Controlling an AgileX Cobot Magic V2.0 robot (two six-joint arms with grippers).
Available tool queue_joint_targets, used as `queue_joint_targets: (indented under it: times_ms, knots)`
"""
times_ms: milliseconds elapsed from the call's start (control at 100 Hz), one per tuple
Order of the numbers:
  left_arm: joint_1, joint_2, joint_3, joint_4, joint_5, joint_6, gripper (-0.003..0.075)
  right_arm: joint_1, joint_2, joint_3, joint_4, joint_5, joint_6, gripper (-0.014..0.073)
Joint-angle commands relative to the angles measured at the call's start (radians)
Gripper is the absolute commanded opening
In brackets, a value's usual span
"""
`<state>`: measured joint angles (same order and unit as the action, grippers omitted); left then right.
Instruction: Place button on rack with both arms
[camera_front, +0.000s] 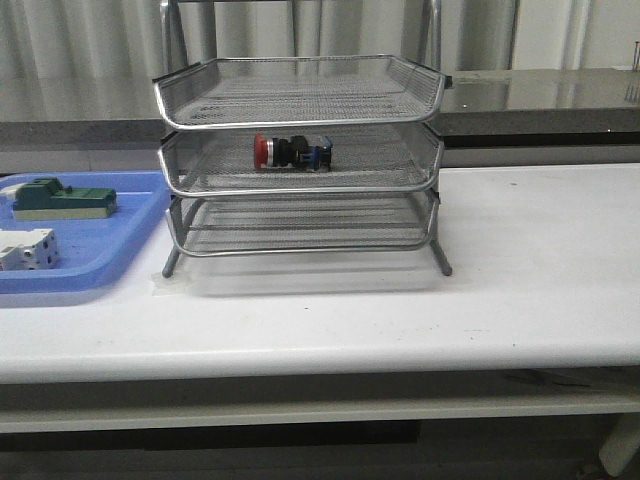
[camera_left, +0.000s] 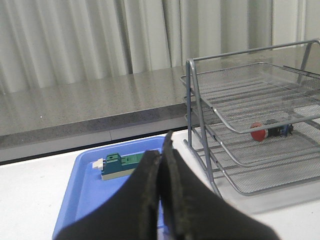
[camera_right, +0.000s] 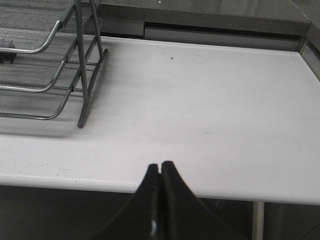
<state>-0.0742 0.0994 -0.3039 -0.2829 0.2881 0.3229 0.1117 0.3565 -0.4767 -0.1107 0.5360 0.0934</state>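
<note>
The button (camera_front: 290, 152), red head to the left and blue end to the right, lies on its side on the middle tier of the silver wire rack (camera_front: 300, 100). From the left wrist view the button (camera_left: 269, 131) shows under the top tray of the rack (camera_left: 250, 100). My left gripper (camera_left: 161, 150) is shut and empty, held level in front of the blue tray, well away from the rack. My right gripper (camera_right: 160, 166) is shut and empty too, near the table's front edge, to the right of the rack (camera_right: 50, 75). Neither arm shows in the front view.
A flat blue tray (camera_front: 100, 260) lies left of the rack, holding a green block (camera_front: 60, 198) and a white blocky switch (camera_front: 25, 250). The green block (camera_left: 122, 164) also shows just beyond my left fingers. White tabletop (camera_right: 210, 100) extends right of the rack.
</note>
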Motion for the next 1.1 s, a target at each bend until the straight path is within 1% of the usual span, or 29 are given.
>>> queue_joint_targets:
  times_ms: [0,470,650,790,970,1090]
  knots:
    - [0.001,0.011,-0.026,-0.015,-0.077,-0.009,-0.002,-0.005,0.003,-0.025,-0.017,-0.066,0.0,-0.0056]
    - [0.001,0.011,-0.026,-0.015,-0.077,-0.009,-0.002,-0.005,0.001,-0.025,-0.027,-0.066,0.0,-0.0056]
    - [0.001,0.011,-0.026,-0.015,-0.077,-0.009,-0.002,-0.005,-0.051,0.007,-0.031,-0.108,0.0,-0.0056]
    - [0.001,0.011,-0.026,-0.015,-0.077,-0.009,-0.002,-0.005,-0.134,0.11,-0.031,-0.218,0.0,-0.0056]
    - [0.001,0.011,-0.026,-0.015,-0.077,-0.009,-0.002,-0.006,-0.25,0.3,-0.027,-0.397,0.0,-0.0056]
    - [0.001,0.011,-0.026,-0.015,-0.077,-0.009,-0.002,-0.006,-0.305,0.396,-0.002,-0.449,0.0,-0.0056]
